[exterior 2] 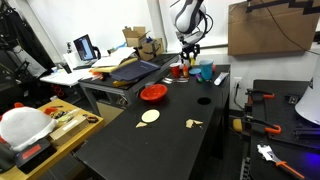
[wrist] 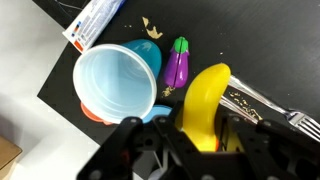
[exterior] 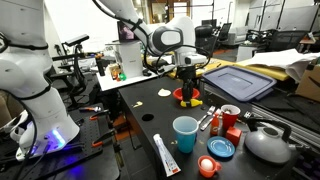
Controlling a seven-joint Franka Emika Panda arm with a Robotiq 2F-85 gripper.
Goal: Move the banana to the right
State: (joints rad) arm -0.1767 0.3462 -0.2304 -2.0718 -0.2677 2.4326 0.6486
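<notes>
The banana (wrist: 205, 100) is yellow and slightly curved. In the wrist view it stands between my jaws, and my gripper (wrist: 196, 135) is shut on it and holds it above the black table (exterior: 150, 125). Below it are the blue cup (wrist: 112, 75), a purple toy eggplant (wrist: 178, 62) and the white toothpaste tube (wrist: 95, 20). In both exterior views my gripper (exterior: 188, 86) (exterior 2: 187, 60) hangs above the table, by the blue cup (exterior: 185, 132) (exterior 2: 205, 72). The banana itself is visible there as a small yellow shape.
A red bowl (exterior: 186, 97) (exterior 2: 153, 92) sits mid-table. Near the cup lie the toothpaste (exterior: 166, 155), silver utensils (wrist: 265, 100), a blue lid (exterior: 222, 148), a red cup (exterior: 230, 117) and a grey kettle (exterior: 268, 143). A cream disc (exterior 2: 149, 117) lies farther along the table.
</notes>
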